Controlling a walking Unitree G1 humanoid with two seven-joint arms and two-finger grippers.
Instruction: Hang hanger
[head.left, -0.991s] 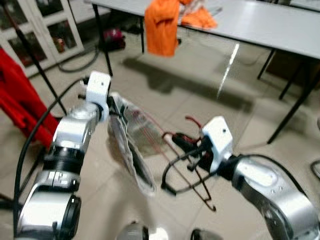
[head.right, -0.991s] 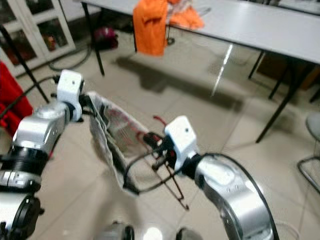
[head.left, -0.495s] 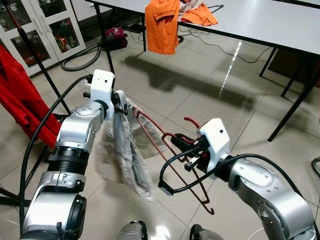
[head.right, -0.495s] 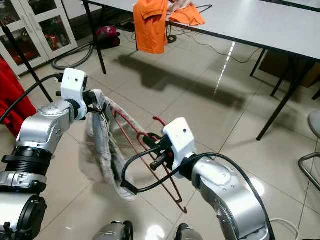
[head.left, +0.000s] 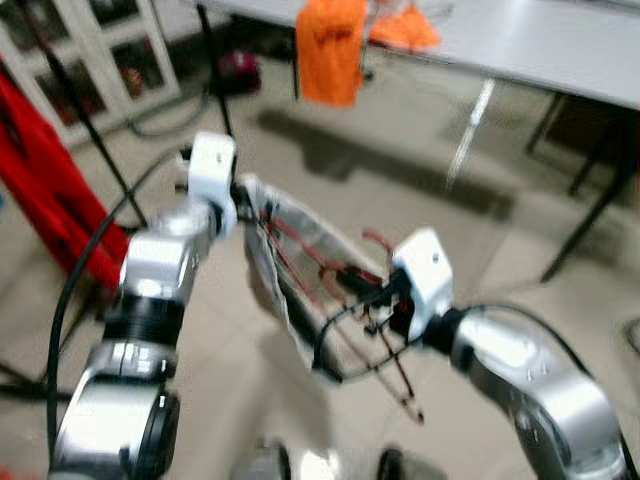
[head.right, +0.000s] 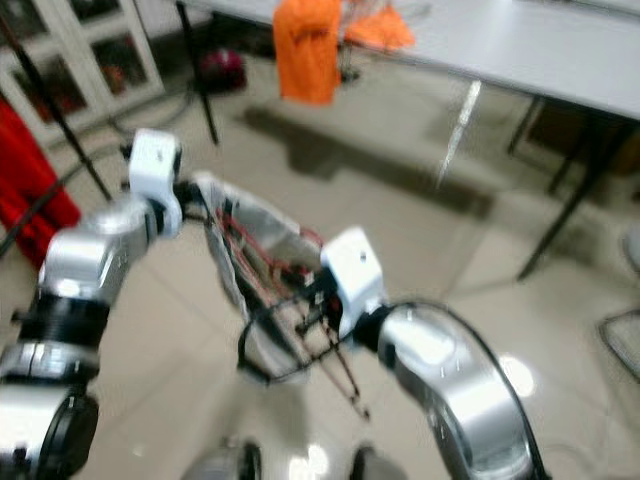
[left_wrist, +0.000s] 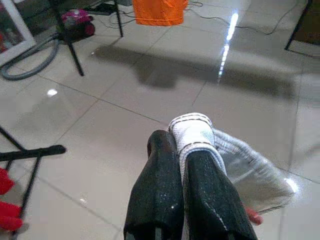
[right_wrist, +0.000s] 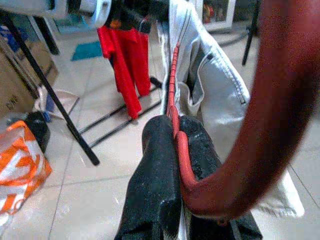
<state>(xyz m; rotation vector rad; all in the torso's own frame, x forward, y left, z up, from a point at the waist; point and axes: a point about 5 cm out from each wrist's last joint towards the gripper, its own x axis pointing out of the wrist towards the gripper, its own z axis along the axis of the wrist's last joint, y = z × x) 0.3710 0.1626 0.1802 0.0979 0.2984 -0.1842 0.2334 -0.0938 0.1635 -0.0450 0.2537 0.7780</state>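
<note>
Garment only partly on the hanger, held mid-air by the left gripper, not yet on any rack.

Behind it all runs the long grey table (head.left: 560, 50) with an orange shirt (head.left: 330, 50) draped over its edge, and red clothes (head.left: 45, 190) hang on a rack at the robot's left. Out front, over the tiled floor, the pale garment (head.left: 290, 270) hangs from the left gripper with the red hanger (head.left: 330, 275) only partly inside it. The left gripper (left_wrist: 182, 165) is pinched tight on a fold of the cloth; the right gripper (right_wrist: 175, 145) is clamped on the hanger's wire near the hook. So dressing the hanger is still under way; carrying it over and hooking it on a rail is, by my reckoning, what comes after.
</note>
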